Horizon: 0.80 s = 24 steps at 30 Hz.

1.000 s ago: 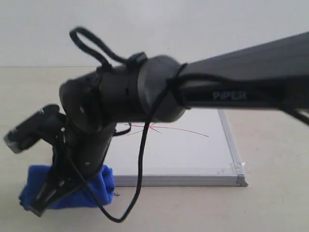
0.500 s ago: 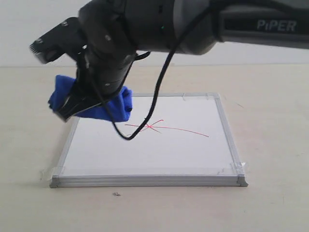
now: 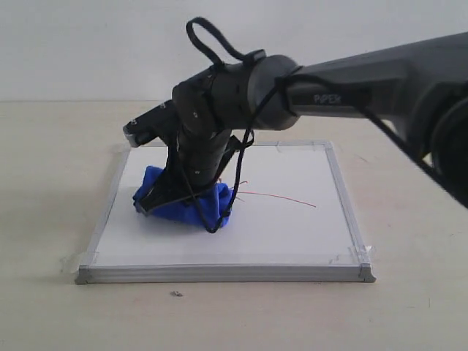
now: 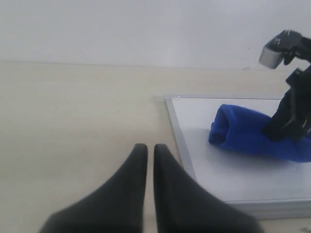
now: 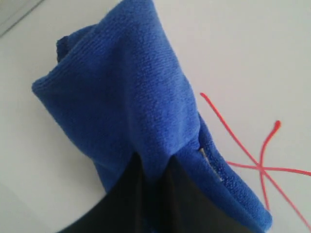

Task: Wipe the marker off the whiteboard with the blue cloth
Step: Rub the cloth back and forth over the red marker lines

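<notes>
As right jaws pinch it, blue cloth [image 3: 218, 208] lies widthwise on whiteboard [image 3: 292, 234]

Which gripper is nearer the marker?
Right. The right gripper pinches the cloth on the whiteboard, just beside the marker; the left gripper hangs off the board over the table, past its frame.

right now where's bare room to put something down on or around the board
Bare: the whiteboard right of the marker, up to its right frame, and the table beyond that. Also the table strip in front of the board. Crowded: the board's left middle, where the right fingers hold the blue cloth under the arm.
</notes>
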Each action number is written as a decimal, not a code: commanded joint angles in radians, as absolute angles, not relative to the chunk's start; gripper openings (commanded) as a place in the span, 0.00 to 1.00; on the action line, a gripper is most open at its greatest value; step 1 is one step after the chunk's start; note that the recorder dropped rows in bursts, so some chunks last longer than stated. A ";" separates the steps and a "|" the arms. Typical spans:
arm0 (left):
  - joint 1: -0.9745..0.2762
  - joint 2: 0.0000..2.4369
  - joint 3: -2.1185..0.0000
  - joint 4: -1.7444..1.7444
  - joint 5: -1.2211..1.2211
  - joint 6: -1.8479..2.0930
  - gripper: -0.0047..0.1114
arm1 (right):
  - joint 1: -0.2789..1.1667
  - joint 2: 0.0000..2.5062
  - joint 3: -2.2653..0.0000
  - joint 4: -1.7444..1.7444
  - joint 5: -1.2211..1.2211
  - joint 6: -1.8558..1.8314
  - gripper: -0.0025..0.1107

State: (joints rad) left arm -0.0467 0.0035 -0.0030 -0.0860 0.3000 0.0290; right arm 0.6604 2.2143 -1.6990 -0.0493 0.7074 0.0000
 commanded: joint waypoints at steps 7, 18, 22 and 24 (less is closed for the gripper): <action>-0.044 0.000 0.000 -0.085 0.293 0.031 0.08 | 0.626 2.366 -1.890 -0.092 0.820 -0.060 0.02; -0.044 0.000 0.000 -0.085 0.293 0.031 0.08 | 0.436 2.398 -1.926 -0.257 0.983 0.057 0.02; -0.044 0.000 0.000 -0.085 0.293 0.031 0.08 | 0.416 2.386 -1.926 -0.228 1.012 0.035 0.02; -0.044 0.000 0.000 -0.085 0.293 0.031 0.08 | 0.435 2.385 -1.926 -0.167 1.010 -0.037 0.02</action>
State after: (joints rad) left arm -0.0467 0.0035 -0.0030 -0.0860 0.3000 0.0290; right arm 0.4299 2.3766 -1.9324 -0.1950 0.9465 0.0333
